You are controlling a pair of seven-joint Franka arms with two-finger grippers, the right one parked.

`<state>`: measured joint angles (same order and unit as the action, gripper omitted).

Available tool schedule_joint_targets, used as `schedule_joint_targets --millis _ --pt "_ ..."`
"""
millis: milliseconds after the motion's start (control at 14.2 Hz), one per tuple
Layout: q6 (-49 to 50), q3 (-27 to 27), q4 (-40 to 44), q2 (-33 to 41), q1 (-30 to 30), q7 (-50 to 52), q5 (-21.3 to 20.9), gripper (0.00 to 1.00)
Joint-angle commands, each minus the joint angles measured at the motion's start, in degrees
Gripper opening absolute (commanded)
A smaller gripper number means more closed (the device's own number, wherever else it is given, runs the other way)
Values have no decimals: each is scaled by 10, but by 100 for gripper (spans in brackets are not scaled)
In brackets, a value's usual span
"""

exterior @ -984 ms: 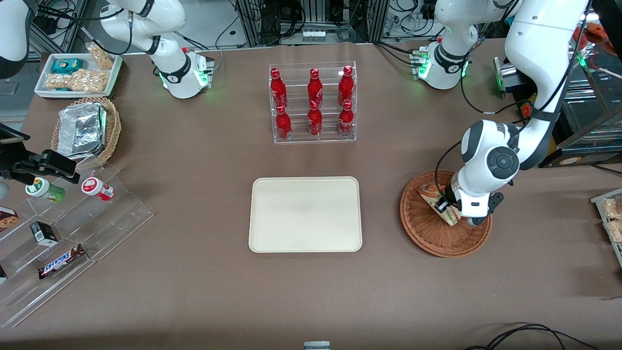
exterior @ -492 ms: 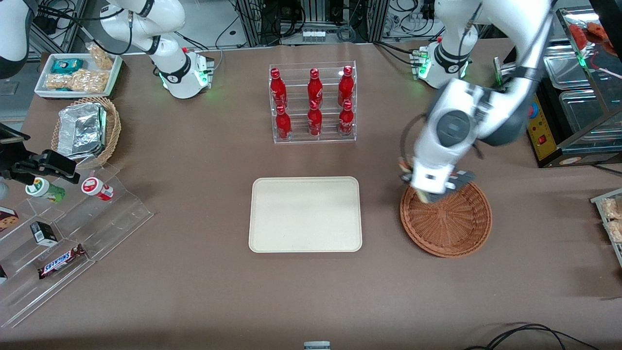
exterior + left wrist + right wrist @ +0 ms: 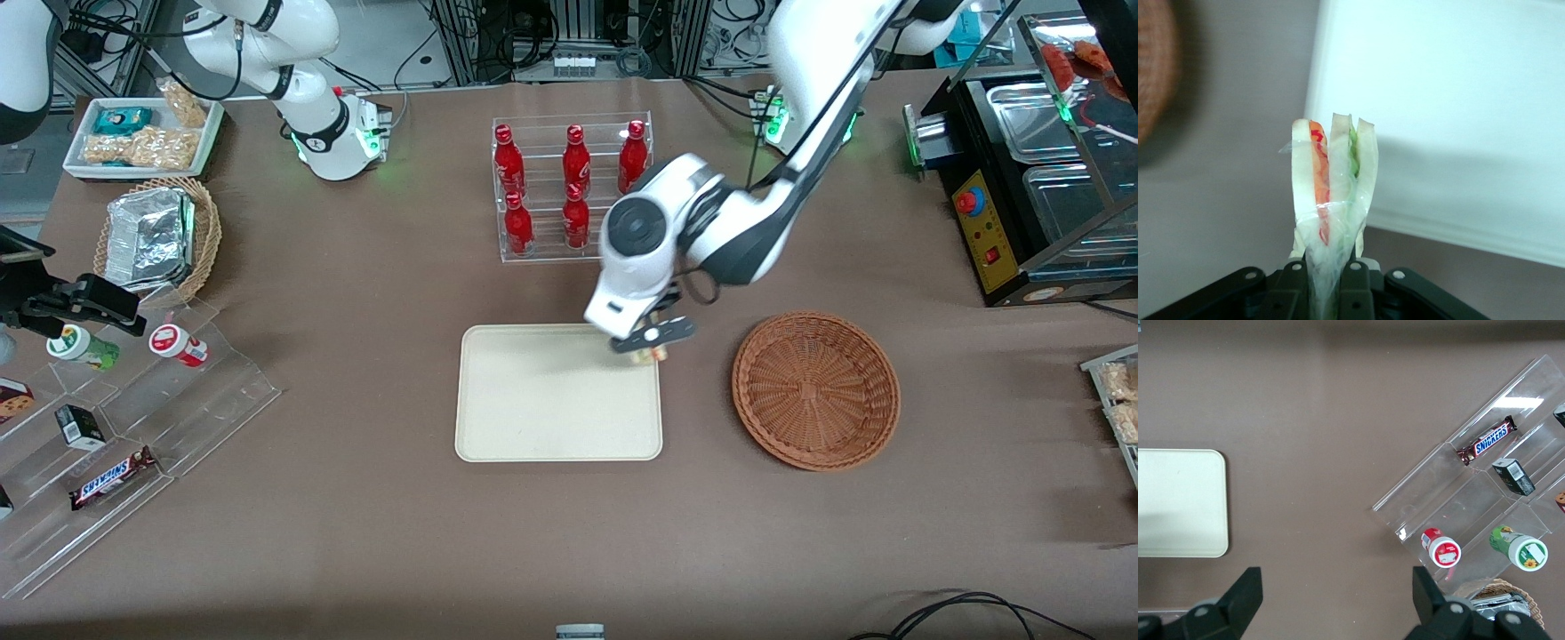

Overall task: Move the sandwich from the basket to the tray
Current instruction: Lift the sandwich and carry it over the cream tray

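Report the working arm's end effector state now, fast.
Left end effector: shut on the small triangular white-bread sandwich with red and green filling, hovering over the edge of the flat cream rectangular tray nearest the round reddish-brown wicker basket.

Brown table (image 3: 1305, 420). Cream tray (image 3: 1178, 503) partly in frame, nothing on the visible part. Clear acrylic stepped rack (image 3: 1471, 487) holds a Snickers bar (image 3: 1486, 441), small black box (image 3: 1512, 477), red-lidded cup (image 3: 1441, 547) and green-labelled cup (image 3: 1519, 549). Foil container (image 3: 1495, 603) in a tan wicker basket (image 3: 1525, 600) just beside the rack. The left arm's gripper is out of frame.
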<state>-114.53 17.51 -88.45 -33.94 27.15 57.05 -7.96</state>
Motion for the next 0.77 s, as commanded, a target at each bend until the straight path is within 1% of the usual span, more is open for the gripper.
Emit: schedule_joint_targets --millis 0,70,141,211,281,492,562,703 --pt "-15 -7 176 -142 38 -5 -14 5" --pt "-15 -14 204 -168 55 -5 -17 6" --pt "-17 -16 215 -180 62 -5 -29 7" --pt "-19 -15 218 -182 63 -5 -39 7" --pt "-20 -15 223 -184 63 -5 -40 8" --pt "-22 -15 249 -200 74 -7 -41 13" --pt "-28 -16 256 -204 78 -4 -42 17" --pt "-37 -26 261 -204 93 -2 -64 21"
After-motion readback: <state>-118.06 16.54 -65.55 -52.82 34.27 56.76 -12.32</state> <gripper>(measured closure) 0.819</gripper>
